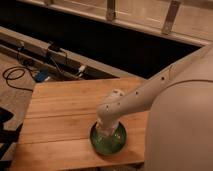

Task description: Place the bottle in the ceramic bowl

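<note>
The green ceramic bowl (108, 141) sits on the wooden table (65, 115) near its front right edge. My white arm reaches in from the right and bends down over it, so the gripper (107, 131) hangs right above the bowl's inside. A pale shape under the wrist may be the bottle, but the arm hides most of it and I cannot pick it out for sure.
Cables and a blue object (41, 75) lie on the floor at the left. A long dark ledge and rail (100, 45) run behind the table. The robot's white body (180, 125) fills the right side.
</note>
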### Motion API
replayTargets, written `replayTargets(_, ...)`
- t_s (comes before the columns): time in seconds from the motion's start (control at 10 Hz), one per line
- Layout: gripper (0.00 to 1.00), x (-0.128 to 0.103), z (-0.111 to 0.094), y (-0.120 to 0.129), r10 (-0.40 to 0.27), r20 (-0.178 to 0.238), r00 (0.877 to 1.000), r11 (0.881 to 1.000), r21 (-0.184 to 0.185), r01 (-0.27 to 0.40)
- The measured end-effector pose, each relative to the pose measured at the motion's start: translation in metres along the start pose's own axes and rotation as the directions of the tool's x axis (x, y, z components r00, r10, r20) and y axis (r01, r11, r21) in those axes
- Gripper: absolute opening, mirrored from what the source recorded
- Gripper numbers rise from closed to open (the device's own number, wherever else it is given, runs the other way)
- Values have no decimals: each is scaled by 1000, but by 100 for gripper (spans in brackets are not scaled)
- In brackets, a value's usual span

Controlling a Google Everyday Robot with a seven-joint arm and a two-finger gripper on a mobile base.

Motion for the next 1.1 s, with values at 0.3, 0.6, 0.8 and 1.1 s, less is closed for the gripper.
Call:
replayTargets(0.3,63,0,0,1,-2,0,1000,1000,0,2)
replayTargets(0.6,80,0,0,1,-2,0,1000,1000,0,2)
replayTargets(0.8,80,0,0,1,-2,0,1000,1000,0,2)
replayTargets(1.1,80,0,0,1,-2,0,1000,1000,0,2)
